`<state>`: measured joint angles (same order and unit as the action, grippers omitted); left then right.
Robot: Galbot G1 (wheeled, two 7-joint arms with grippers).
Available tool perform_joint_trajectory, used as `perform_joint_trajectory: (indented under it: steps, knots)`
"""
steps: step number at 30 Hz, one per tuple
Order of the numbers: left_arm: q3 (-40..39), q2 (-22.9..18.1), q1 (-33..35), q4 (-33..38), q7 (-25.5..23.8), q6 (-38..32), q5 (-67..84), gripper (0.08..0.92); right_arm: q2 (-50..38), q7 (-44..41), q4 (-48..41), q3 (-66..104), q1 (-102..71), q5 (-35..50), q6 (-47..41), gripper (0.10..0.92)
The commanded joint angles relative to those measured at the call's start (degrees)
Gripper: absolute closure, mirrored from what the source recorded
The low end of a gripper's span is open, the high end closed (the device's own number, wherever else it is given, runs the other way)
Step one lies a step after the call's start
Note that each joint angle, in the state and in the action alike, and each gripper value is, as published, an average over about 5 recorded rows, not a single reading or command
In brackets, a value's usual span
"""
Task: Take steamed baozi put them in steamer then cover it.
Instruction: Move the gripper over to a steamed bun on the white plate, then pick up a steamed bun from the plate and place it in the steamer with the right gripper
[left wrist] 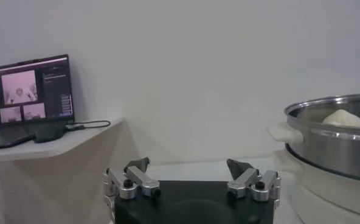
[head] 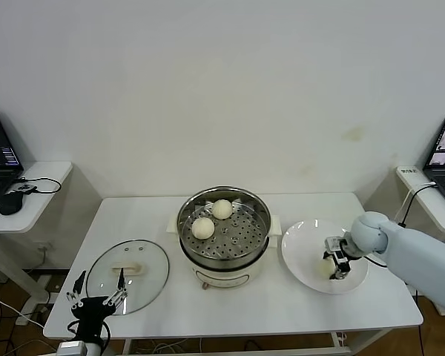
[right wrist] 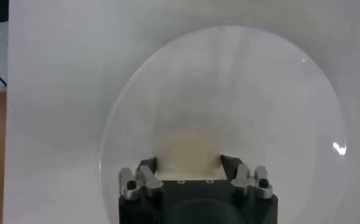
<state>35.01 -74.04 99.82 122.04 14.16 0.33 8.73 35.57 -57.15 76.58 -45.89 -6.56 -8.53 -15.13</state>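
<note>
A: Right gripper (head: 334,265) closing on a bun (right wrist: 188,152) on the plate (head: 305,236), near the table's (head: 144,215) right edge. Two buns (head: 203,228) in the steamer (head: 224,222) already.

B: Could squash or drop it, maybe. Squeezed too hard, or barely pinched. Hard to tell. Left gripper (head: 96,298) open, front left corner, by the lid (head: 127,276).

Right gripper (head: 334,261) reaches down with fingers closing in; left gripper (head: 96,295) waits low, fingers spread.

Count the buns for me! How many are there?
3: two baozi in the steamer, one behind the other; a third on the plate, in the right end effector.
</note>
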Motion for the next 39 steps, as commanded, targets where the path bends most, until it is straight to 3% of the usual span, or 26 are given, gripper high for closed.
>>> perform_joint_trajectory:
  steps: [1, 15, 23, 31, 39]
  knots:
    - [0.1, 0.2, 0.1, 0.2, 0.0, 0.0, 0.0, 0.177, -1.0, -1.4, 1.6, -0.6, 2.4, 2.1, -0.6, 0.414]
    - [0.0, 0.7, 0.2, 1.3, 0.1, 0.0, 0.1, 0.177, -3.9, -6.3, 9.4, -10.8, 30.5, 17.5, -4.6, 0.419]
    - [0.0, 0.3, 0.3, 2.3, 0.1, -0.1, 0.0, 0.177, 3.8, -4.2, 11.0, -18.2, 44.4, 25.1, -4.7, 0.414]
    - [0.9, 0.2, 0.2, 2.0, 0.3, -0.2, 0.0, 0.177, 14.7, 1.5, 15.2, -22.0, 44.9, 31.2, -3.4, 0.411]
    - [2.5, -0.2, 0.8, 2.0, 0.4, -0.5, 0.4, 0.177, 25.3, 1.7, 9.8, -25.6, 39.6, 24.4, 7.0, 0.406]
